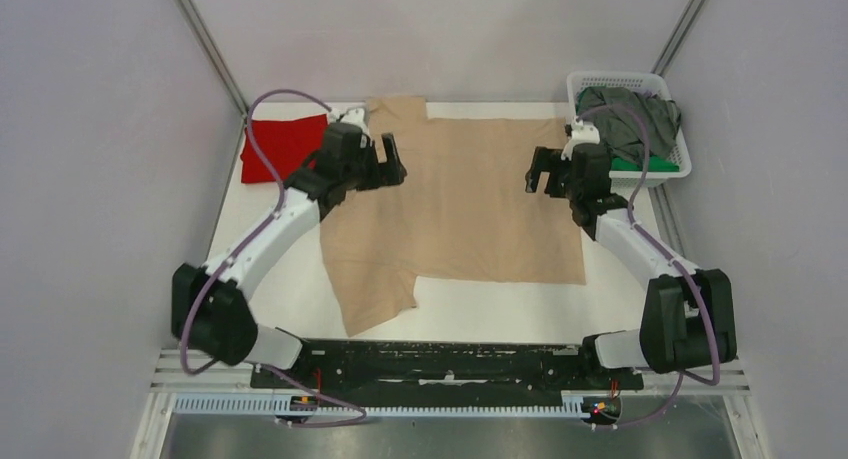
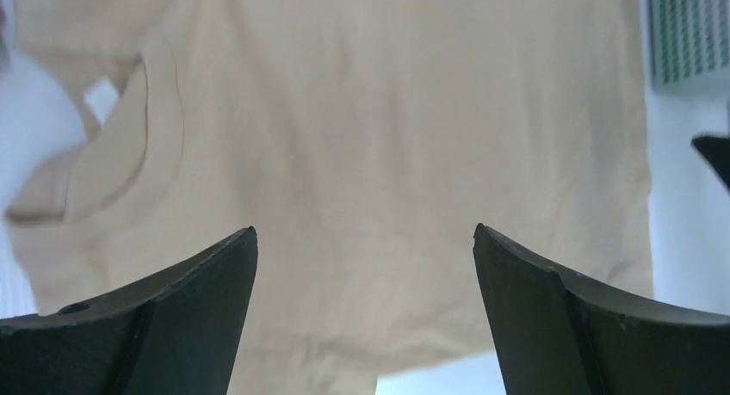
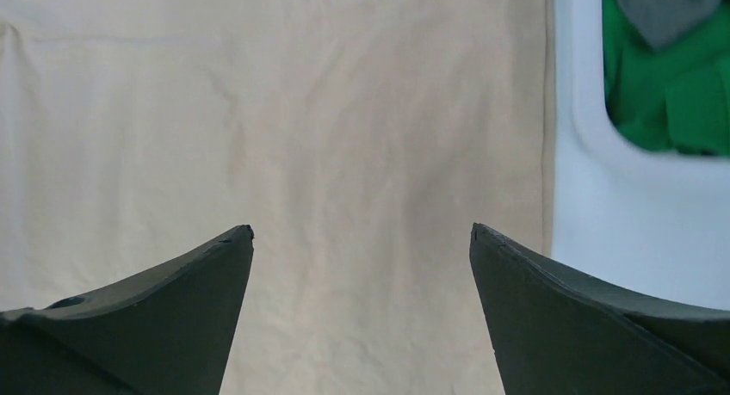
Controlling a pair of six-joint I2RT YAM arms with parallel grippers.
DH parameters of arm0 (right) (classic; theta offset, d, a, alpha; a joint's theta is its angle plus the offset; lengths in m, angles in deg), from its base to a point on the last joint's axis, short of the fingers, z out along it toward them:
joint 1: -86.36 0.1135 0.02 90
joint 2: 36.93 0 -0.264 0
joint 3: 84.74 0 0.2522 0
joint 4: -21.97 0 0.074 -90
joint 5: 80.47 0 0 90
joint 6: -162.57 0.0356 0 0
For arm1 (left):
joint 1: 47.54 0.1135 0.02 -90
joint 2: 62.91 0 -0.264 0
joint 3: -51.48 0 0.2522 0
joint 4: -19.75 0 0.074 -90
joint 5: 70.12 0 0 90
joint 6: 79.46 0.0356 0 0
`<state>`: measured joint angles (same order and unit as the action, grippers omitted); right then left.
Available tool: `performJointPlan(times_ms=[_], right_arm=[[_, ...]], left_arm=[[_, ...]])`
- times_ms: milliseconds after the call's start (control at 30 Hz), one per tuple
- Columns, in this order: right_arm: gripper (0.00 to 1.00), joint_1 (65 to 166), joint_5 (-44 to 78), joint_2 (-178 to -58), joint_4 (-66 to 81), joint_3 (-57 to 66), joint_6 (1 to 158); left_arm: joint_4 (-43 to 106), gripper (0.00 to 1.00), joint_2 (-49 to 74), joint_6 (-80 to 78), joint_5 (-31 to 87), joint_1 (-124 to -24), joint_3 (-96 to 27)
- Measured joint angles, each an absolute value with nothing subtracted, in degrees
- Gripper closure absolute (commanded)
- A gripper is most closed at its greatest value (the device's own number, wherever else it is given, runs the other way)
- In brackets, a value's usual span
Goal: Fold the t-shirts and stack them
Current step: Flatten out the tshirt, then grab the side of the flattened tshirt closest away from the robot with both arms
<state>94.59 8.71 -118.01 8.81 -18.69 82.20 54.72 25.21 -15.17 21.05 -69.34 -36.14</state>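
Two robot arms are reaching from the near edge of a white bench (image 1: pixel 480 314) toward a large beige t-shirt (image 1: pixel 470 199) that is lying spread out flat across the middle of the bench. The shirt is lying sideways: its collar end is pointing left, its straight hem is running along the right side, one short sleeve is sticking out toward the near left and the other toward the far edge.

The left end effector (image 1: pixel 388 159) is hovering over the collar end of the beige shirt, with its two dark fingers spread wide apart and nothing between them. The left wrist camera is showing the neckline curve off to the left and only wrinkled beige cloth between the fingers.

The right end effector (image 1: pixel 543 171) is hovering over the hem side of the same shirt, its fingers likewise spread wide and gripping nothing. The right wrist view is showing smooth beige cloth below the fingers.

A red t-shirt (image 1: pixel 280 147) is lying folded in the far left corner of the bench, partly hidden behind the left arm. A white plastic basket (image 1: pixel 625 79) is sitting in the far right corner, holding a crumpled dark grey t-shirt (image 1: pixel 640 119) heaped on top of a green t-shirt (image 1: pixel 630 164).
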Motion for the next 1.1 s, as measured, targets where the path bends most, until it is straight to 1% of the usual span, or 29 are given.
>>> performJointPlan(times_ms=[100,267,400,500,533,600,733,833,1100], right_arm=[[0.02,93.13,8.78,-114.88,9.38,-24.65,85.0],[0.02,89.79,11.38,-113.31,9.58,-28.98,88.19],[0.02,88.95,13.45,-111.23,10.41,-31.41,89.52],[0.02,88.71,14.41,-109.38,10.89,-32.72,89.96],[0.02,88.56,14.55,-108.7,11.07,-33.18,90.03],[0.02,88.1,14.74,-107.08,11.24,-34.18,90.09],[0.02,87.42,14.35,-104.3,11.17,-35.49,90.03],[0.02,87.21,13.76,-102.49,11.2,-36.13,89.96],[0.02,87.21,13.06,-101.46,11.13,-36.43,89.57]], left_arm=[[57.65,0.0,14.3,-16.44,16.26,-74.98,-25.52],[70.42,0.0,6.39,-21.91,9.73,-83.17,-13.13],[80.08,0.0,-1.35,-29.1,7.85,-87.24,-5.28],[83.7,0.02,-5.41,-34.3,8.5,-89.97,-0.67],[84.47,0.04,-5.76,-35.92,8.99,-90.58,0.75],[84.93,0.14,-5.68,-38.15,9.77,-91.15,2.92],[85.82,0.25,-5.39,-41.71,10.65,-91.61,4.95],[84.53,0.36,-5.39,-43.37,10.95,-91.7,6.46],[81.54,0.48,-2.07,-44.59,10.93,-91.74,8.25]])
